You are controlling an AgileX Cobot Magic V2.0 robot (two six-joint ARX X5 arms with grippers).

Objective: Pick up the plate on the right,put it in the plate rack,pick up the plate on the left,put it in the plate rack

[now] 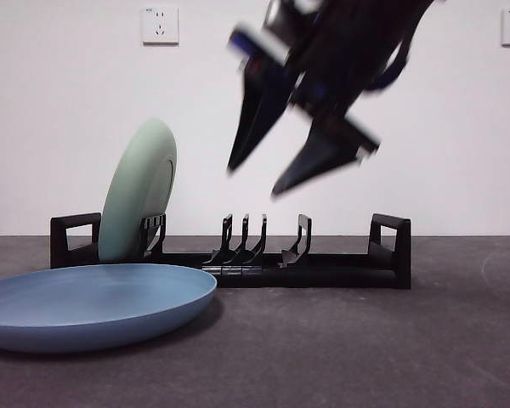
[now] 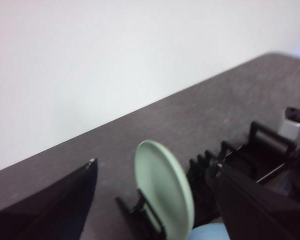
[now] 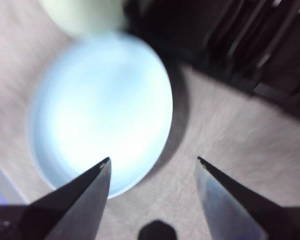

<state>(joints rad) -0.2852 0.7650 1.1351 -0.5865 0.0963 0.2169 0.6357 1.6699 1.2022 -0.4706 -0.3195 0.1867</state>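
Halfway mark: pale green round plate [image 1: 138, 191] stands in the long black plastic rack [image 1: 323, 270], flat blue plate [image 1: 93, 304] waits on the bench [image 1: 365, 348], right pincer [image 1: 262, 180] hangs partly open, empty.

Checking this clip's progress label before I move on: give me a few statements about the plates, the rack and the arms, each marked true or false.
1. The green plate stands on edge in the plate rack, near one end. True.
2. The blue plate is also in the rack. False: it lies flat on the table in front of the rack.
3. The right tool is open and empty, with the blue plate below it. True.
4. The left tool grips the green plate. False: it is open and holds nothing; the plate only shows between its jaws, standing in the rack.
5. Every slot of the rack is filled. False: several prongs stand free beside the green plate.
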